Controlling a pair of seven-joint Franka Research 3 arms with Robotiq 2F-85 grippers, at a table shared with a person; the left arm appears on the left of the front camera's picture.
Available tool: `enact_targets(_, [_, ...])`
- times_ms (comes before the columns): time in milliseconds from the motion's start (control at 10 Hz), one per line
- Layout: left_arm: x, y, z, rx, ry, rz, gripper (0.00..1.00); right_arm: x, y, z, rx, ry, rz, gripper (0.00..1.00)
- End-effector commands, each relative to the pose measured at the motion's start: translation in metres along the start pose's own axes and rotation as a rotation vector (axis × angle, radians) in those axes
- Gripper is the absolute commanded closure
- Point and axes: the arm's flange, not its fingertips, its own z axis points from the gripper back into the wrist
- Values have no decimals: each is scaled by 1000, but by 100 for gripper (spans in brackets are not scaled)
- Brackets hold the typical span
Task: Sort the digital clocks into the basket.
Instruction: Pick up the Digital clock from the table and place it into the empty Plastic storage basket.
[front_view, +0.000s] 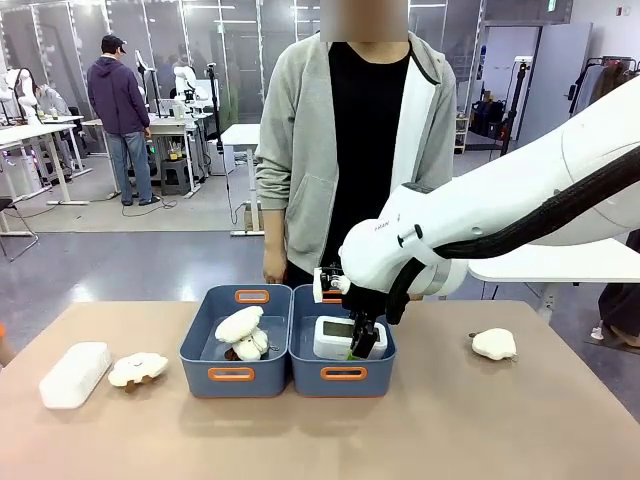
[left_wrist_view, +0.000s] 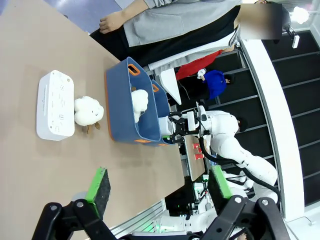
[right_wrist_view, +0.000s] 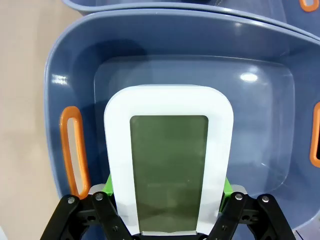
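One white digital clock (right_wrist_view: 169, 165) is still up between my right gripper's fingers, tilted above the floor of the right blue basket (right_wrist_view: 70, 75), seen from the front at clock (front_view: 335, 337) and basket (front_view: 343, 378). My right gripper (front_view: 360, 350) reaches down into that basket. In its wrist view the right gripper (right_wrist_view: 167, 184) straddles the clock's near end, its green pads (right_wrist_view: 108, 183) just beside the clock's sides, open. A second white clock (front_view: 74, 374) lies on the table at far left, also in the left wrist view (left_wrist_view: 55, 104). My left gripper (left_wrist_view: 157, 187) hangs open above the table, holding nothing.
The left blue bin (front_view: 232, 374) holds cream cloud plush toys (front_view: 243, 333). Another plush (front_view: 138, 369) lies beside the left clock, and one more (front_view: 494, 344) on the table at right. A person (front_view: 360, 150) stands right behind the bins, one hand (front_view: 274, 268) hanging down.
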Motion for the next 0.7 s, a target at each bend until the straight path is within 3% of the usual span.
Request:
enact_targets(0, [1, 0, 2, -17, 0, -23, 0, 8, -1, 1, 20, 3, -24, 3])
enact_targets(500, [1, 0, 2, -17, 0, -23, 0, -1, 13, 13, 10, -3, -19, 0])
enact_targets(600, [1, 0, 2, -17, 0, -23, 0, 5, 3, 5, 9, -8, 2, 0])
